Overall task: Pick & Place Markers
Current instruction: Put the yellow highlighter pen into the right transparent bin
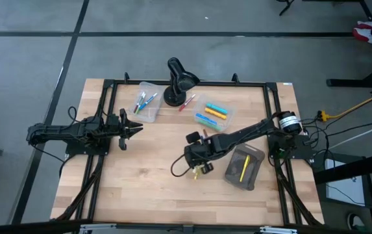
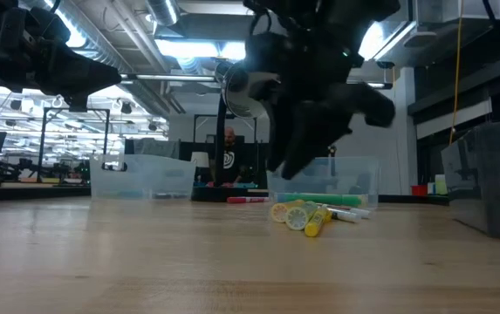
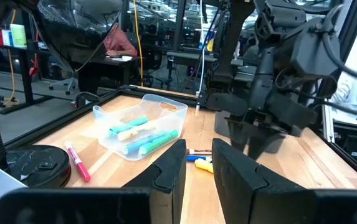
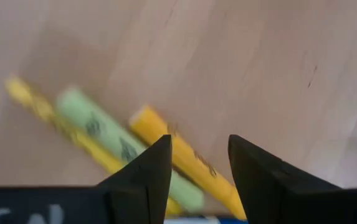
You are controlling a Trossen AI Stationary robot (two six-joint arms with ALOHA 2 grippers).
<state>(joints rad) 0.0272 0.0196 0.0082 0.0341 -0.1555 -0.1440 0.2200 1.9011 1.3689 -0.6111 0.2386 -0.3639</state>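
- The left gripper [image 1: 138, 128] hangs over the left part of the wooden counter [image 1: 140, 188]. Its jaws have a small gap between them and hold nothing.
- Just past its tip sits a clear tub [image 1: 146, 102] with a few markers [image 1: 144, 101] inside.
- A black lamp [image 1: 178, 79] stands at the back middle, with its base touching the counter. A red marker [image 1: 187, 103] lies on the counter just right of the base.
- A second clear tub [image 1: 214, 112] holds blue, yellow and green markers [image 1: 213, 112].
- The right gripper [image 1: 198, 170] points down over the middle of the counter. Its jaws are spread and pinch nothing.
- Loose markers [image 2: 306, 212] lie in a small pile right under it, just below its jaws. In the high view the arm hides most of them. In the right wrist view a yellow, a green and an orange marker [image 4: 184, 158] show blurry, with their ends cut off behind the fingers [image 4: 147, 177].
- A grey bin stands at the right, with one yellow marker [image 1: 244, 166] in it.
- In the low view the dark arm blocks much of the room behind.
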